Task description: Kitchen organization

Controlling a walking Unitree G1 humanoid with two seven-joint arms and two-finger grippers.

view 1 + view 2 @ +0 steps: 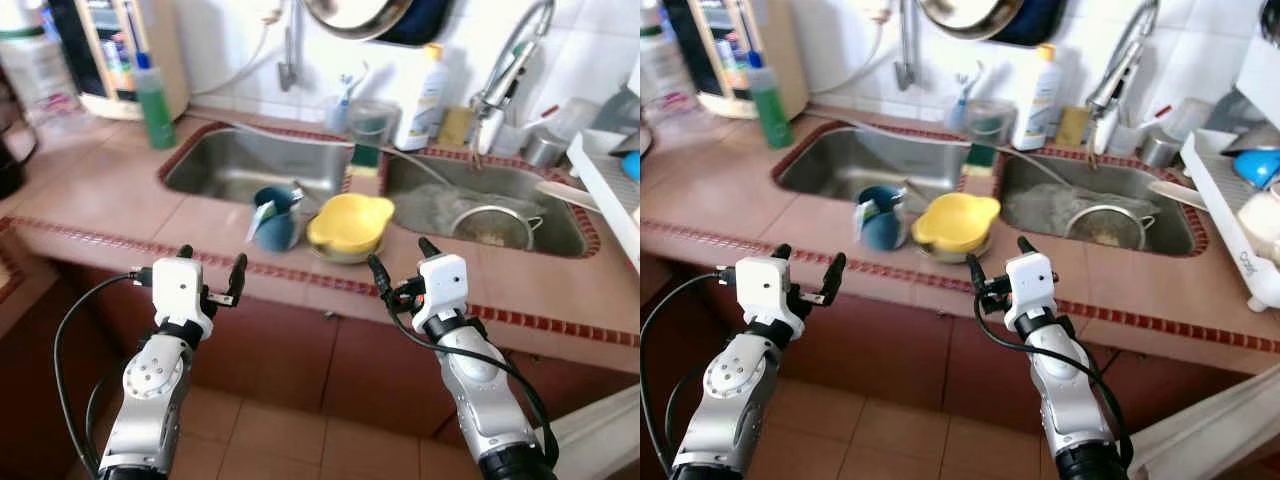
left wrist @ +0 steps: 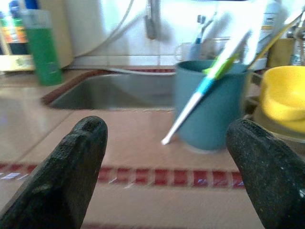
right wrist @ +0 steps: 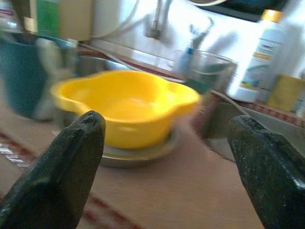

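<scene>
Both arms are raised in front of the tiled desk (image 1: 120, 205), whose near edge carries a band of small red tiles. The left end effector (image 1: 211, 268) hovers just short of that edge, its two black fingers spread wide and holding nothing. Just beyond it and slightly to the right stands the teal cup (image 1: 277, 216), a smooth, upright cylinder. A toothbrush (image 2: 206, 86) with a white, blue and green handle leans against the outside of the cup on the near side.

The right end effector (image 1: 403, 261) likewise hovers at the desk's near edge, fingers wide apart and empty. The yellow bowl (image 1: 349, 222) lies just beyond it and a little to the left (a glossy, rounded plastic vessel with lobed handles). It rests on a shallow metal plate (image 3: 143, 151) and sits just beside the cup.

Farther back is a double stainless-steel sink (image 1: 250, 165); a metal strainer (image 1: 493, 225) sits in its right basin. A green bottle (image 1: 154, 105) stands at far left and a white bottle (image 1: 425, 100) behind the sink. A white dish rack (image 1: 1230, 215) occupies the right.
</scene>
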